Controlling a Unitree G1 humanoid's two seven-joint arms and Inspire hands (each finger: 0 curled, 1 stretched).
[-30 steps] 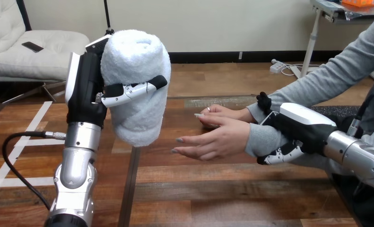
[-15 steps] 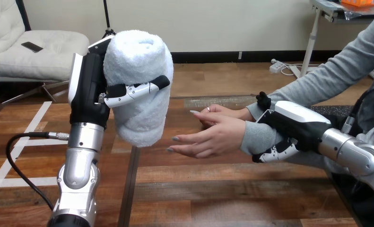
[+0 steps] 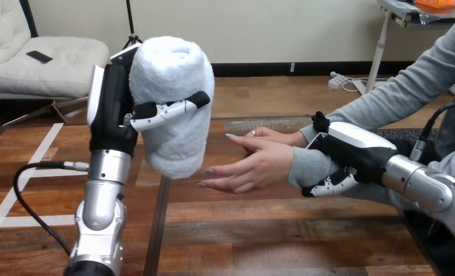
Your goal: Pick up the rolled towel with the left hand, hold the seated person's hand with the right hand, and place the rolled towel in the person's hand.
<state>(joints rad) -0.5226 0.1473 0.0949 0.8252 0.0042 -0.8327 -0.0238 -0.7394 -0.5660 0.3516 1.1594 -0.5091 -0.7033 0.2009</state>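
Head view first and only, so here goes. The robot's left hand (image 3: 113, 109) has its fingers wrapped around the rolled towel (image 3: 173, 98) and holds it upright in the air, above the left part of the table (image 3: 271, 230). The towel isn't resting on anything.

The right hand (image 3: 351, 155) comes in from the table's right edge. It's curled round the person's wrist over the grey sleeve, with the thumb on top and the fingers underneath. The person's hand (image 3: 253, 167) sits open above the middle of the table, palm facing away from the camera and fingers pointing left. A second hand of theirs (image 3: 265, 135) is tucked just behind it.

What's changed over the last second is that the two sides have closed in on each other. The towel has drifted a bit to the right, and the held wrist has been brought a bit to the left. The fingertips are now just beside the towel's lower end, but they aren't touching it yet.

Looks like pickup and wrist hold are done and only the handover is left. The towel needs to get lower and further across into that palm before the left hand lets go.
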